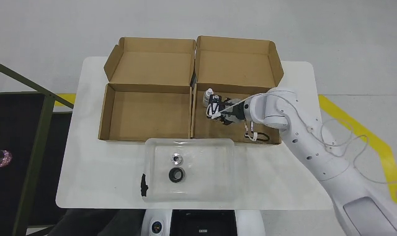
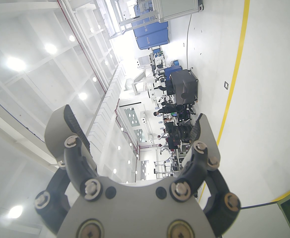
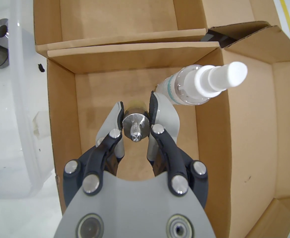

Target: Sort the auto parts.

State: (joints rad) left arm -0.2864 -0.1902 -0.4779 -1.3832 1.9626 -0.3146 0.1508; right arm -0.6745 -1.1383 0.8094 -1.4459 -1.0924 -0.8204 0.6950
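My right gripper (image 3: 135, 115) is shut on a silver threaded metal part (image 3: 135, 122) and hangs above the right cardboard box (image 3: 249, 134). In the top view that gripper (image 1: 217, 108) sits over the left half of the right box (image 1: 263, 62). A clear spray bottle with a white nozzle (image 3: 199, 85) stands upright in the same box, right beside one finger. Two more parts lie in the clear plastic bin (image 1: 226, 177): a silver cylinder (image 1: 178, 158) and a black ring (image 1: 177, 174). My left gripper (image 2: 135, 125) is open with nothing in it and faces the room.
The left cardboard box (image 1: 146, 115) holds nothing, its lid folded back. Both boxes stand side by side at the table's far half, with the bin just in front of them. A small black scrap (image 1: 144, 186) lies by the bin's left edge.
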